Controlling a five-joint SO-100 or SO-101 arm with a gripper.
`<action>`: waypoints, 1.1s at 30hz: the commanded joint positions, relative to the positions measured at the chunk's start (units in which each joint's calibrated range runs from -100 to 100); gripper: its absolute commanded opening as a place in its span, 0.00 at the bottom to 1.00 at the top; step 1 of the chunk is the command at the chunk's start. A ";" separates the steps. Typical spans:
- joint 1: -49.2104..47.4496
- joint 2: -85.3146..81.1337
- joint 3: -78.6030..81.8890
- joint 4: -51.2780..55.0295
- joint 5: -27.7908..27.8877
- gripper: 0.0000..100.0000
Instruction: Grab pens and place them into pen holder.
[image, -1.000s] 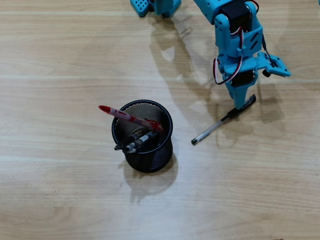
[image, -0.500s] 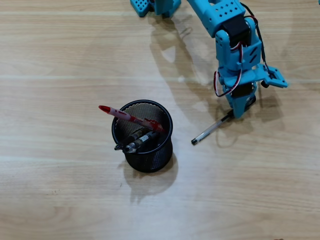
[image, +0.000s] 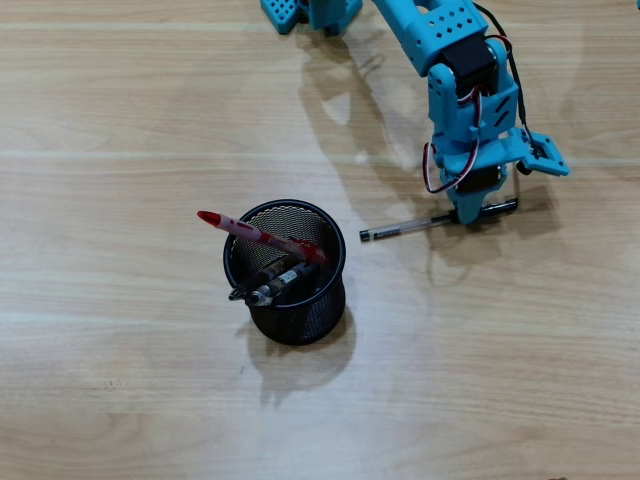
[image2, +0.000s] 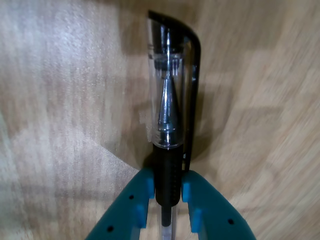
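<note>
Overhead view: three pens (image: 268, 262) in holder (image: 287, 272) (fourth (image: 400, 229) in jaws (image: 470, 212)).

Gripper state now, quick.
Gripper: shut on the black-and-clear pen, clamped at its black grip section just behind the capped tip.

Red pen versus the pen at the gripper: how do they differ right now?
The red pen leans in the pen holder, its tip over the rim; the black pen lies about level outside it. The gripper clamps the black pen's grip; nothing holds the red one. One is red-and-pink, the other black-and-clear. Both are slim ballpoints.
</note>
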 joint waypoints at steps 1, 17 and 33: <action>0.42 -0.65 0.03 0.14 -0.57 0.02; 4.72 -24.86 0.48 0.23 -0.62 0.02; 19.44 -48.98 1.48 -11.98 -22.19 0.02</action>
